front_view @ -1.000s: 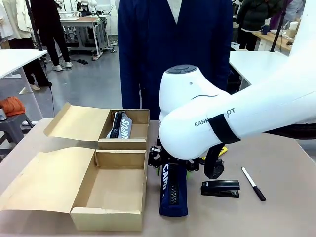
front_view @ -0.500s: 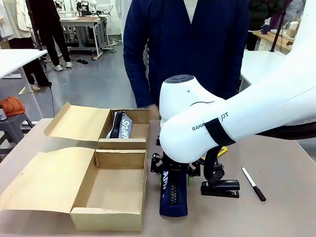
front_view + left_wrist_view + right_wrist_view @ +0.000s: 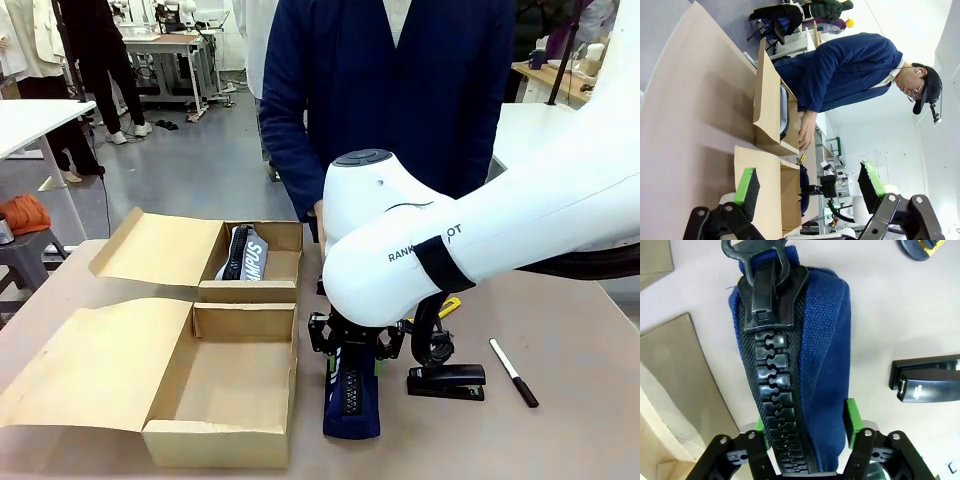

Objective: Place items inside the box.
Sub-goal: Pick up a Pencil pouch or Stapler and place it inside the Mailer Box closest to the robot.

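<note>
Barely begun: the boxed pouch [image 3: 245,255] lies in the far box [image 3: 250,291], and the near box [image 3: 220,435] holds nothing. The right gripper [image 3: 805,422] straddles the table pouch [image 3: 825,340] just right of the near box. Stapler [image 3: 447,381], marker [image 3: 513,372] and knife [image 3: 447,306] wait farther right. The left gripper [image 3: 809,184] gapes, holding nothing.

Right tool [image 3: 352,366] straddles the navy pouch [image 3: 351,408] beside a black stapler [image 3: 447,381].

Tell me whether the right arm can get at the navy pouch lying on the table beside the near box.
Probably yes: the right end effector straddles the navy pouch, its pads at either side, nothing else between them.
</note>
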Controlling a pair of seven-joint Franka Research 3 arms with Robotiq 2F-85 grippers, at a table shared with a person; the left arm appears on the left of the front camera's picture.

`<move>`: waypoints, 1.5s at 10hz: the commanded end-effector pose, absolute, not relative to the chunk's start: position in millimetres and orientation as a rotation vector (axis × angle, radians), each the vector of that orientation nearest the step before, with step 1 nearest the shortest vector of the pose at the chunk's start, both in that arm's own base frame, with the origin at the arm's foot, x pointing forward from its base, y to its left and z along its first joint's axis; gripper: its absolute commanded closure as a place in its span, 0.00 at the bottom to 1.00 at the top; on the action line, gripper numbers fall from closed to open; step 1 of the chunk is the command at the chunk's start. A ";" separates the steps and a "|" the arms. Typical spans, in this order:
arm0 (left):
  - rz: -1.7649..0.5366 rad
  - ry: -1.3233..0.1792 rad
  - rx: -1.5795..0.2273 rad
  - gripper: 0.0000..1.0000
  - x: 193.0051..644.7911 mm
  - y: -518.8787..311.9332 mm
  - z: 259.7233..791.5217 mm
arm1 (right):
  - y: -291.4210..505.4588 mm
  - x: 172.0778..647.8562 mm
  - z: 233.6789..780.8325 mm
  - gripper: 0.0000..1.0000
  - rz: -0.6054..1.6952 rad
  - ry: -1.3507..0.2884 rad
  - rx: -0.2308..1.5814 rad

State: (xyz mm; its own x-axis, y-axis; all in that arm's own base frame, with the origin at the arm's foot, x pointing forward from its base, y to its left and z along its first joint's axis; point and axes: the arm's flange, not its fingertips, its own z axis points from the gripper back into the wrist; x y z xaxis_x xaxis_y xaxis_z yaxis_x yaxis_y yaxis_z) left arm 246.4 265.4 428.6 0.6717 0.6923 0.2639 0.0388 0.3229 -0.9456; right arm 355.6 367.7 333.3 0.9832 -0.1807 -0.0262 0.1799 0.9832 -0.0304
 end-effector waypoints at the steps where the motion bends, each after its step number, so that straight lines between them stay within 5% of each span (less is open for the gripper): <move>1: 0.469 -0.771 -1.192 0.00 246.9 265.2 429.2 | 373.1 356.1 336.4 1.00 -0.208 0.026 -0.045; 2: 0.469 -0.771 -1.192 0.00 246.9 265.2 429.2 | 373.5 355.8 335.4 0.85 -0.207 0.032 -0.047; 4: 0.469 -0.771 -1.192 0.00 246.9 265.2 429.2 | 373.2 352.9 338.4 1.00 -0.199 0.041 -0.056; 10: 0.469 -0.771 -1.192 0.00 246.9 265.2 429.2 | 334.4 330.2 387.6 1.00 -0.227 0.115 0.019; 14: 0.469 -0.771 -1.192 0.00 246.9 265.2 429.2 | 307.8 253.3 468.5 1.00 -0.144 0.029 0.297; 15: 0.469 -0.771 -1.192 0.00 246.9 265.2 429.2 | 336.8 291.9 439.8 1.00 -0.168 0.129 0.164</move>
